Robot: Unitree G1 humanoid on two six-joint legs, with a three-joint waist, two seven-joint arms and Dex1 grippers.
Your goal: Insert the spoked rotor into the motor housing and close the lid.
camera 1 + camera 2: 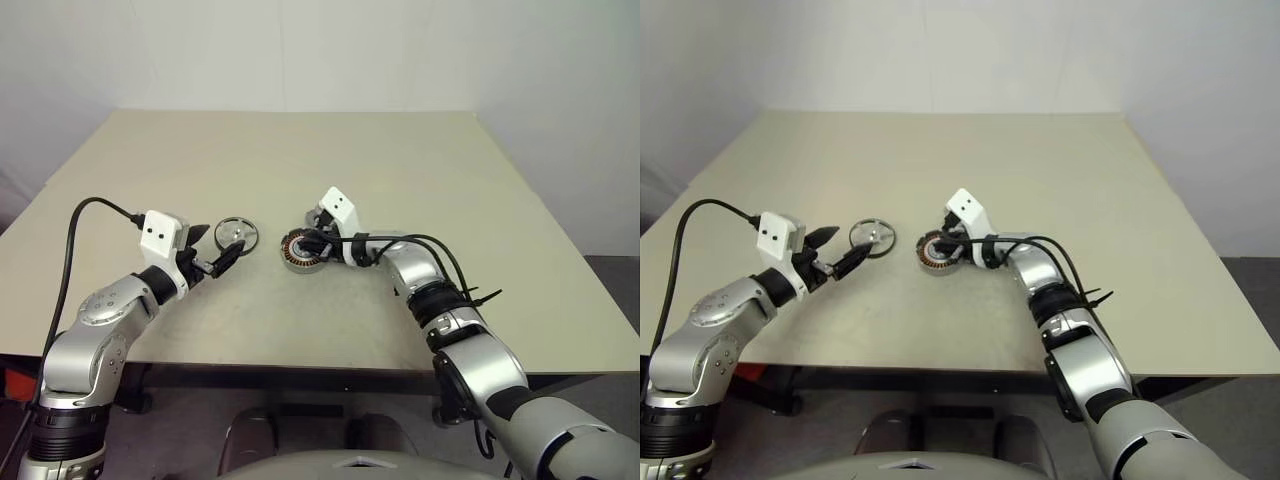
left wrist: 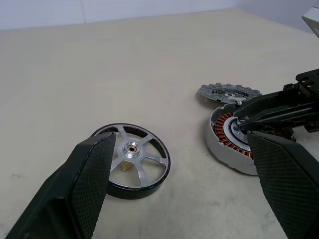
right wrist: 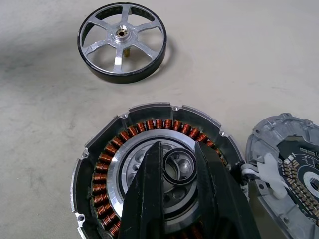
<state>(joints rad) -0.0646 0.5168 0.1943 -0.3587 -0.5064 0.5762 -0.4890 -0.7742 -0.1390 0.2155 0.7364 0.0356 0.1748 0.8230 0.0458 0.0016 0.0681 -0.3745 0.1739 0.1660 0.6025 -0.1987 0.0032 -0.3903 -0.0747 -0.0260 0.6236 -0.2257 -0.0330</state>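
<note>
Bench [image 1: 300, 160] notes. Saw the spoked rotor [image 1: 236, 237] lying flat, near the motor housing [image 1: 300, 250] but apart from it. Found the housing uncovered, copper windings exposed, with the lid [image 3: 294, 164] lying just beside it on the side away from the rotor. Noted the left end effector [image 1: 218, 245] wide open, empty, hovering just by the rotor. Noted the right end effector [image 3: 178, 154] over the housing's hub, pinching a small black ring [image 3: 167, 174].

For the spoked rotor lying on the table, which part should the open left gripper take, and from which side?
Probably the dark outer rim of the spoked rotor, from above, one finger outside the rim and one through a gap between spokes. It lies flat with the hub's pin pointing down, so the sides are low; the left gripper stands open beside it.
</note>
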